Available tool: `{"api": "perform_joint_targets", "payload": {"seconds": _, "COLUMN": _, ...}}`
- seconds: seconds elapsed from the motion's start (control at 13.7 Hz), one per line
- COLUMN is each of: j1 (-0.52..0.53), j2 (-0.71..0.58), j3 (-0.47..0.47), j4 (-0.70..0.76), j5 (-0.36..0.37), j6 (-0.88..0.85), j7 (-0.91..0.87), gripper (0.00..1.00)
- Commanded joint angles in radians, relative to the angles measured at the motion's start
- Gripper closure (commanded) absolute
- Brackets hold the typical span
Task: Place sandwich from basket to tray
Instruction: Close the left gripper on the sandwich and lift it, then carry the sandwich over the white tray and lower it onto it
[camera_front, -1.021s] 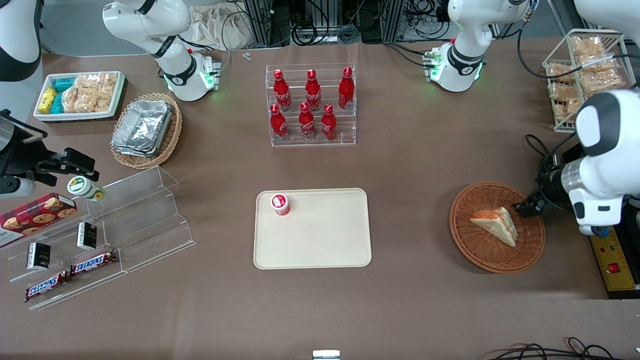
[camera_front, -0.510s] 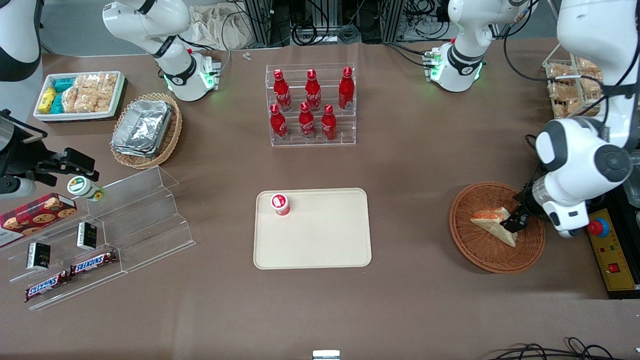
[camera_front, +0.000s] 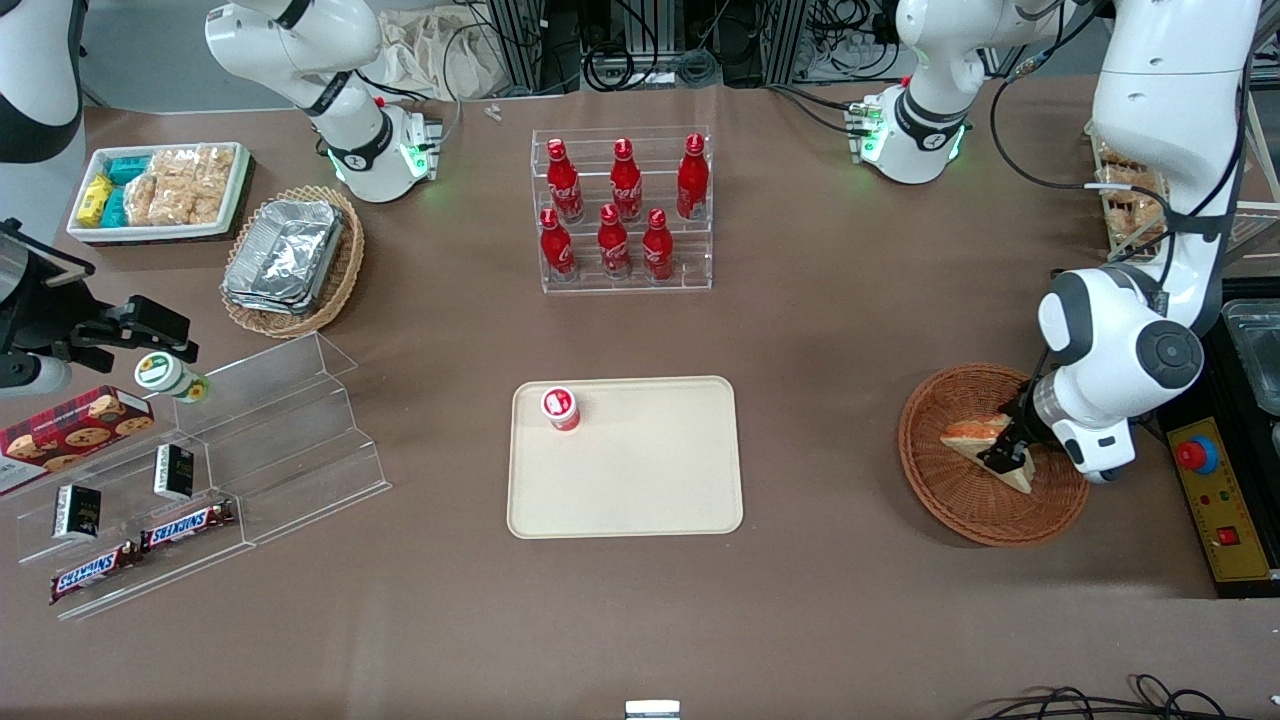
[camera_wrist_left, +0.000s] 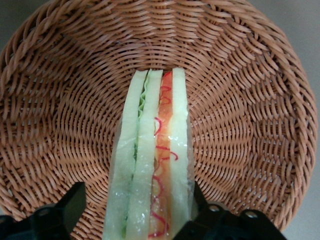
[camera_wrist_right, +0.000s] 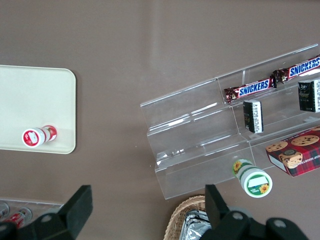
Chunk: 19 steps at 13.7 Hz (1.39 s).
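Lowering from the basket's rim, my jaws (camera_wrist_left: 135, 212) now straddle the sandwich (camera_wrist_left: 152, 165), spread open with one finger at each bread face. It lies in the basket (camera_front: 960, 500); its long axis runs straight away between my fingers.

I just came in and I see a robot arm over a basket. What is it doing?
The left arm's gripper is down in the round reddish-brown wicker basket, its open fingers on either side of the triangular white-bread sandwich, not yet closed on it. The sandwich sits in the basket. It is meant to go on the flat cream-beige tray, where a small red-and-white cup already stands near a corner.
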<state>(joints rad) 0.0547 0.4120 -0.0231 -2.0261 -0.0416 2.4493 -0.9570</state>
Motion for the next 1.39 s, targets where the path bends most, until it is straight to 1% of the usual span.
{"api": "perform_joint_targets", "payload": {"seconds": 0.0, "j1": -0.001, "j2": -0.007, "j3": -0.001, "j4": -0.016, "j5": 0.003, "j6": 0.042, "j7": -0.02, "gripper": 1.0}}
{"api": "perform_joint_targets", "payload": {"seconds": 0.07, "j1": -0.001, "j2": -0.022, "j3": -0.001, "j4": -0.016, "j5": 0.011, "j6": 0.03, "j7": -0.002, "gripper": 1.0}}
{"api": "perform_joint_targets", "payload": {"seconds": 0.15, "j1": -0.004, "j2": -0.063, "j3": -0.003, "j4": -0.014, "j5": 0.015, "j6": -0.007, "j7": 0.033, "gripper": 1.0}}
{"api": "perform_joint_targets", "payload": {"seconds": 0.22, "j1": -0.013, "j2": -0.115, "j3": -0.008, "j4": -0.005, "j5": 0.019, "j6": -0.107, "j7": 0.082, "gripper": 1.0}}
{"api": "perform_joint_targets", "payload": {"seconds": 0.36, "j1": -0.016, "j2": -0.186, "j3": -0.014, "j4": 0.085, "j5": 0.02, "j6": -0.369, "j7": 0.22, "gripper": 1.0}}
{"api": "perform_joint_targets", "payload": {"seconds": 0.51, "j1": -0.016, "j2": -0.205, "j3": -0.047, "j4": 0.197, "j5": 0.016, "j6": -0.572, "j7": 0.363, "gripper": 1.0}}
{"api": "perform_joint_targets", "payload": {"seconds": 0.58, "j1": -0.016, "j2": -0.208, "j3": -0.076, "j4": 0.237, "j5": 0.014, "j6": -0.628, "j7": 0.406, "gripper": 1.0}}
{"api": "perform_joint_targets", "payload": {"seconds": 0.66, "j1": -0.016, "j2": -0.213, "j3": -0.124, "j4": 0.26, "j5": 0.023, "j6": -0.651, "j7": 0.452, "gripper": 1.0}}
{"api": "perform_joint_targets", "payload": {"seconds": 0.73, "j1": -0.016, "j2": -0.217, "j3": -0.173, "j4": 0.273, "j5": 0.051, "j6": -0.647, "j7": 0.484, "gripper": 1.0}}
{"api": "perform_joint_targets", "payload": {"seconds": 0.88, "j1": -0.016, "j2": -0.203, "j3": -0.26, "j4": 0.308, "j5": 0.048, "j6": -0.636, "j7": 0.501, "gripper": 1.0}}
{"api": "perform_joint_targets", "payload": {"seconds": 0.95, "j1": -0.016, "j2": -0.194, "j3": -0.318, "j4": 0.313, "j5": 0.046, "j6": -0.633, "j7": 0.501, "gripper": 1.0}}
{"api": "perform_joint_targets", "payload": {"seconds": 1.09, "j1": -0.024, "j2": -0.153, "j3": -0.424, "j4": 0.317, "j5": 0.051, "j6": -0.558, "j7": 0.492, "gripper": 1.0}}
{"api": "perform_joint_targets", "payload": {"seconds": 1.17, "j1": -0.047, "j2": -0.125, "j3": -0.448, "j4": 0.317, "j5": 0.061, "j6": -0.506, "j7": 0.489, "gripper": 1.0}}
{"api": "perform_joint_targets", "payload": {"seconds": 1.24, "j1": -0.09, "j2": -0.093, "j3": -0.451, "j4": 0.319, "j5": 0.069, "j6": -0.457, "j7": 0.488, "gripper": 1.0}}
{"api": "perform_joint_targets", "payload": {"seconds": 1.31, "j1": -0.131, "j2": -0.06, "j3": -0.449, "j4": 0.319, "j5": 0.092, "j6": -0.416, "j7": 0.488, "gripper": 1.0}}
